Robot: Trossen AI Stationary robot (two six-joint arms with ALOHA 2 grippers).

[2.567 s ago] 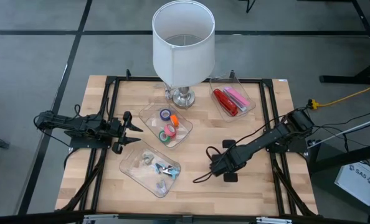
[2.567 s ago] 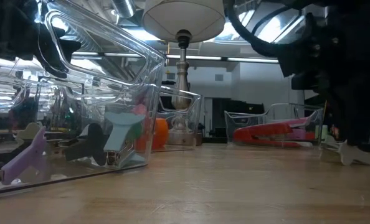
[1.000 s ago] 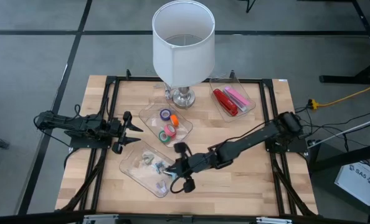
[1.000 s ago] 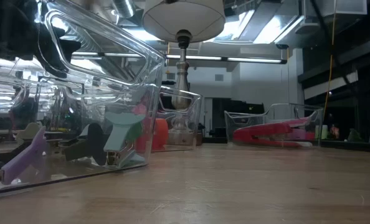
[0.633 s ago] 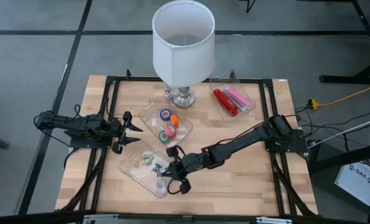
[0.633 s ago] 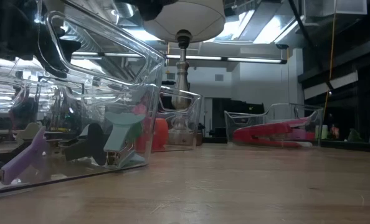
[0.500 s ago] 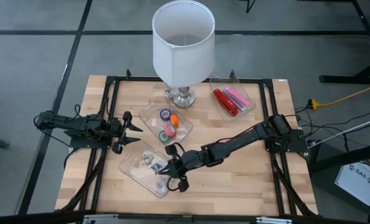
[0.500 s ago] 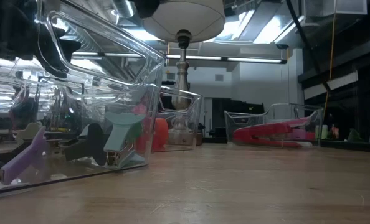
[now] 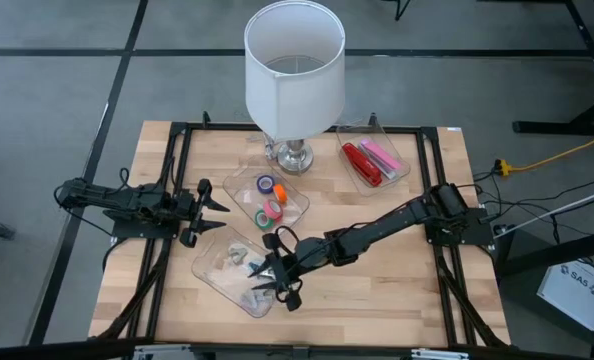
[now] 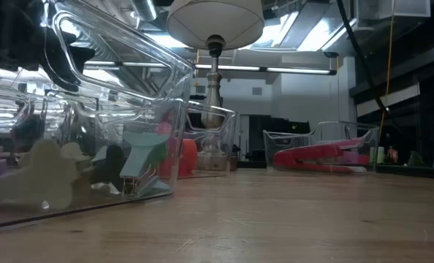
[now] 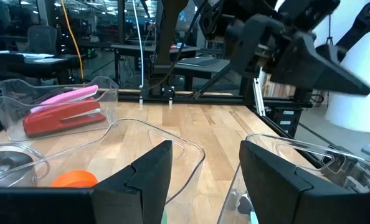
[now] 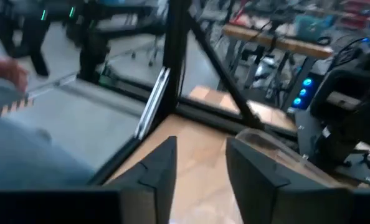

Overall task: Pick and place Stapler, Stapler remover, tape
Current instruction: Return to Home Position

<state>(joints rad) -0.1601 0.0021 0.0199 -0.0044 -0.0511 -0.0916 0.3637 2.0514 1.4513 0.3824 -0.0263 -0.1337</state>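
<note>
My right gripper (image 9: 277,278) reaches across the table and hangs open over the right end of the near clear tray (image 9: 212,262). Nothing is between its fingers in the right wrist view (image 12: 200,168). That tray holds several stapler removers; a cream one (image 10: 34,179) lies on its floor in the low view. The tape rolls (image 9: 268,200) lie in the middle tray. A red and a pink stapler (image 9: 369,160) lie in the far-right tray. My left gripper (image 9: 217,217) waits open at the table's left, between the tape tray and the near tray.
A white-shaded lamp (image 9: 295,70) stands at the far edge, its metal base beside the tape tray. A black frame (image 9: 177,180) runs round the tabletop. Bare wood lies near the right arm's forearm and along the near edge.
My right arm has moved toward the table's left, from over the bare table to above the near tray's right end. In the low view a cream stapler remover now lies inside the near tray, where none showed half a second ago.
</note>
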